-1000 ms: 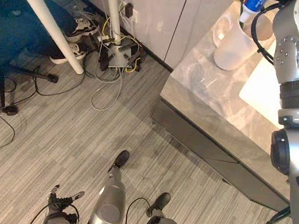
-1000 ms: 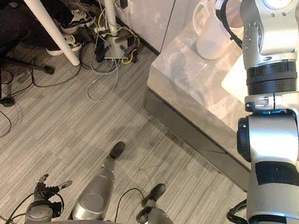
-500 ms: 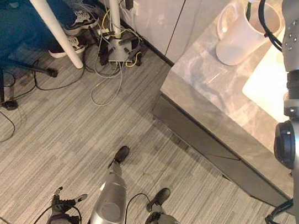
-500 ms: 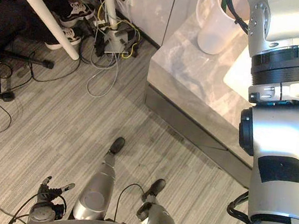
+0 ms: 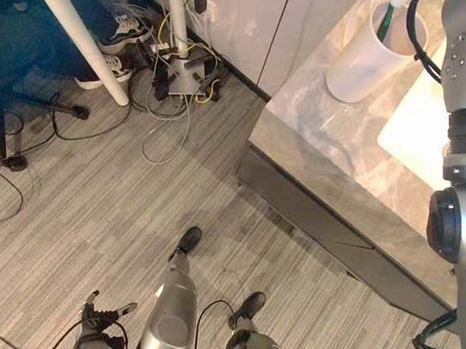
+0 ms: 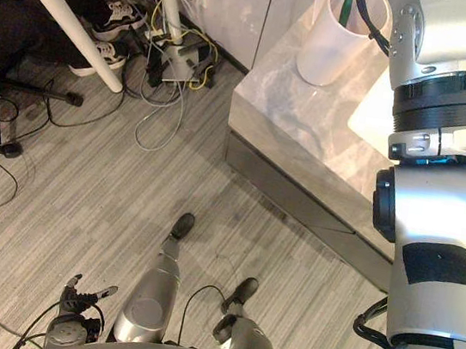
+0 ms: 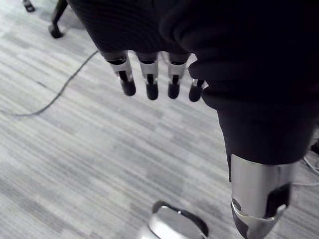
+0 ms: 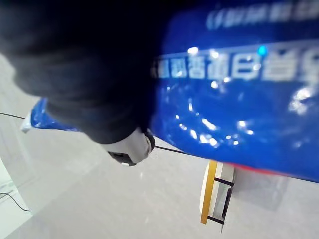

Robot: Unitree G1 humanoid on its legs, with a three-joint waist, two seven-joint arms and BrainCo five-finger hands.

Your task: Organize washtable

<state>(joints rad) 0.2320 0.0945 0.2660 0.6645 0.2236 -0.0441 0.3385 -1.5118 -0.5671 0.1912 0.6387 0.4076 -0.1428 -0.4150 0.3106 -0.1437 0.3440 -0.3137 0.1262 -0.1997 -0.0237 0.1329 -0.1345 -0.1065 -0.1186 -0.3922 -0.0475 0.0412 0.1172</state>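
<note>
Right hand (image 8: 127,148), thumb clamped across the blue tube (image 8: 239,99), reaches past the white cup (image 5: 366,59) on the tabletop (image 5: 348,156); lowering it upright and slowly should likely seat it beside the green toothbrush (image 5: 385,22).

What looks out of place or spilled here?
Nothing stands out. The white cup stands on the marble counter near its edge, a green stick in it; no spill. The right hand holds a blue tube; the left hand hangs open.
</note>
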